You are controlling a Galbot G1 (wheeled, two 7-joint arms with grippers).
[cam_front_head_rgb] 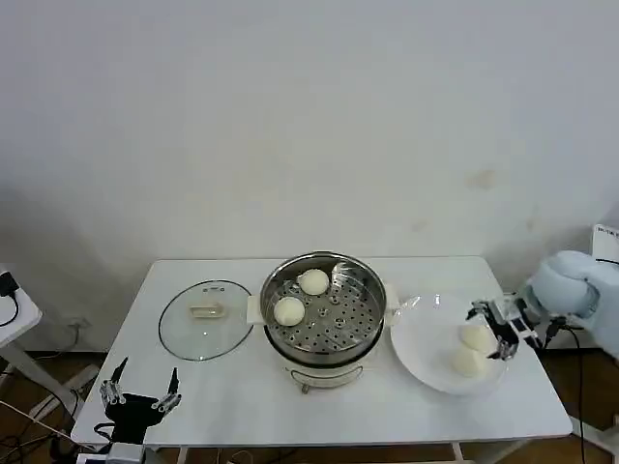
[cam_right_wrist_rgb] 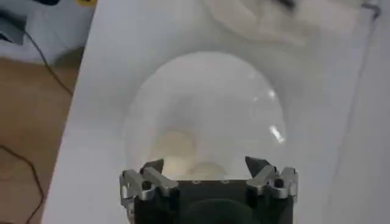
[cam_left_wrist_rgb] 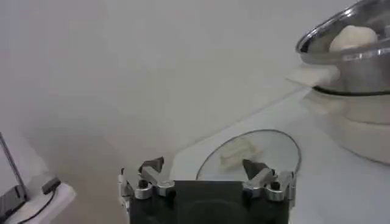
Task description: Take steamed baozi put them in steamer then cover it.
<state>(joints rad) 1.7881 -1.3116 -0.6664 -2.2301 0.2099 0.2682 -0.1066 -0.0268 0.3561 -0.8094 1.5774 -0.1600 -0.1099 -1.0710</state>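
Third baozi (cam_front_head_rgb: 476, 336) pickup: right claw (cam_front_head_rgb: 491, 329) spread over plate (cam_front_head_rgb: 418, 340) (two already in steamer (cam_front_head_rgb: 324, 307)); next, close. Left claw (cam_front_head_rgb: 142, 391) spread, parked beside bench (cam_front_head_rgb: 242, 396).

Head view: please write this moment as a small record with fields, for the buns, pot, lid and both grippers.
baozi in steamer: two, on the perforated tray
baozi on plate: two
steamer: table centre, uncovered
cover: flat on the table, on the steamer's left
plate: on the steamer's right
right gripper: open, above the plate's baozi
left gripper: open, parked at the table's near left corner
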